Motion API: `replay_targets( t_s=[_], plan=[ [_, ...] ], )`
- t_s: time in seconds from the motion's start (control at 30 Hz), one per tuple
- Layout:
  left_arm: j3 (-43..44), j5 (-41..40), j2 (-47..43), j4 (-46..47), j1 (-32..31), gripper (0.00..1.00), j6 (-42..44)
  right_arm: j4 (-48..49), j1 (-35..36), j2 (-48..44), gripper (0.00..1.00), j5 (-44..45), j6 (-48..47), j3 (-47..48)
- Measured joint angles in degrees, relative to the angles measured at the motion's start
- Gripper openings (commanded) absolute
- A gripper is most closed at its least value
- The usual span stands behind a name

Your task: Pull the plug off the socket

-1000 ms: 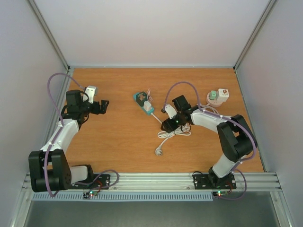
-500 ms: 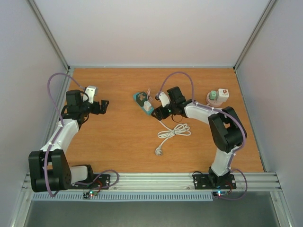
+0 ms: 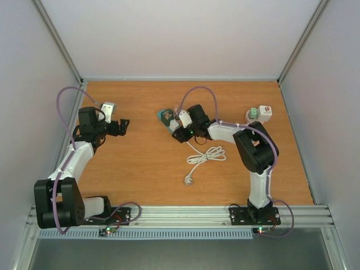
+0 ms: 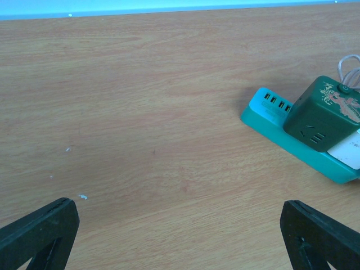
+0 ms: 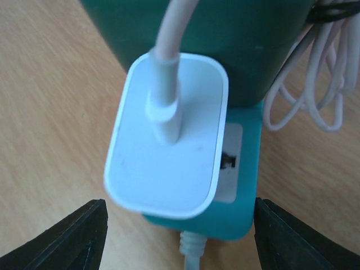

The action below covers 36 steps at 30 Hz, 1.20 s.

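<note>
A teal socket strip [image 3: 167, 118] lies at the table's middle back, with a dark green cube adapter [image 5: 225, 45] on it. A white plug [image 5: 169, 163] with a white cord sits in the strip [image 5: 244, 191] just in front of the cube. My right gripper [image 5: 180, 247] is open and hangs just short of the plug, neither finger touching it. In the top view the right gripper [image 3: 179, 133] covers the strip's near end. My left gripper [image 3: 121, 127] stands open far to the left, and its wrist view shows the strip [image 4: 270, 112] at the right edge.
A coiled white cable [image 3: 206, 157] trails from the strip toward the near side and ends in a loose connector [image 3: 188, 180]. Small white and green adapters [image 3: 259, 114] stand at the back right. Walls close in the table on the left, right and back.
My right arm has swung left and away from the base, from beside the coiled cable to just short of the plug. The left arm has not moved.
</note>
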Motion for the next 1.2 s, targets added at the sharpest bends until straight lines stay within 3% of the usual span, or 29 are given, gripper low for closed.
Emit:
replay_targets(
  t_s=[0.33,0.83,1.2],
  plan=[
    [0.00,0.00,0.00,0.00,0.00,1.00,0.09,2.86,0.46,3.26,0.72,3.91,-0.02,1.62],
    [0.00,3.58,0.00,-0.66,0.44,1.00,1.20,5.18,1.46,4.87,0.48,4.59,-1.51,3.65],
    [0.11,11.32,-5.73,-5.27,0.50,0.99,6.82,8.07,5.92,1.62,0.44,2.29,-3.32,-2.23]
  ],
)
